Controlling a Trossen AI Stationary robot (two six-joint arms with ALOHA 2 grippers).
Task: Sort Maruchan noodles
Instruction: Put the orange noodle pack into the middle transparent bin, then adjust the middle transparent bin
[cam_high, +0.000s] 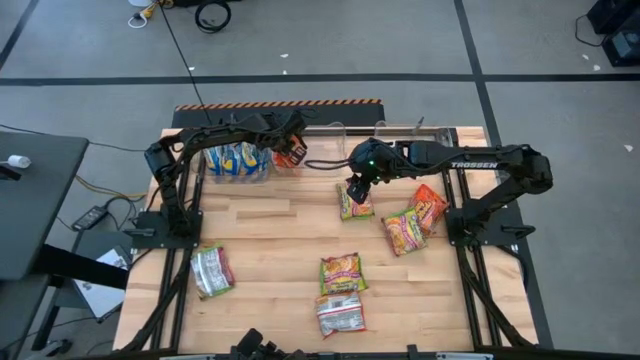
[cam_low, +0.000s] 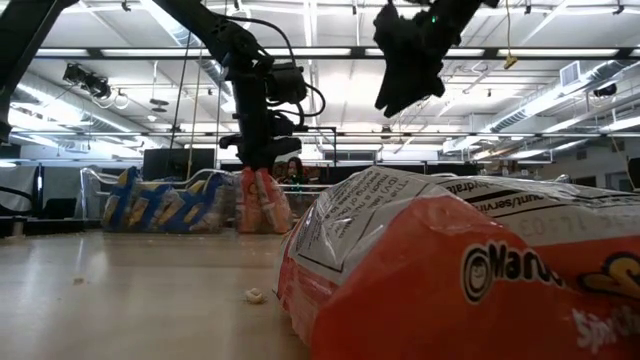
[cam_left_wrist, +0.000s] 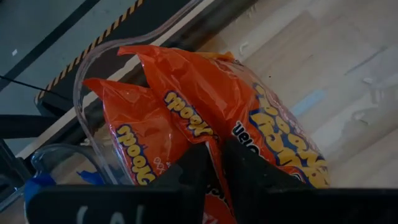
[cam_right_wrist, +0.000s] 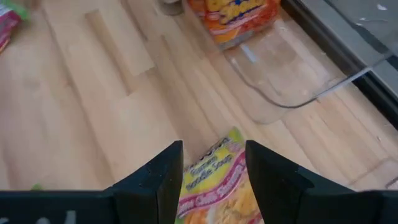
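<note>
The yellow-green packet (cam_high: 355, 203) lies flat on the table directly under your right gripper (cam_high: 359, 189); in the right wrist view it shows between the two spread fingers (cam_right_wrist: 158, 177), which hold nothing and hang above it. To take it well, I'd judge you should come straight down so the fingers straddle a short edge or a crinkled seam, then close only once both tips are at the wrap. A flat packet gives little to bite, and a slanted approach may just push it along the wood.

Your left gripper (cam_high: 291, 150) is at the clear bin (cam_left_wrist: 87, 74) at the back of the table, over the orange packets (cam_left_wrist: 186, 106) standing in it. Its fingers stand narrowly apart with an orange packet between them; whether they grip it, I cannot tell. Lift that arm clear without dragging a packet out.

The blue packets (cam_high: 235, 160) sit in the next bin over. Other loose packets (cam_high: 342, 272) lie scattered nearer the front.
</note>
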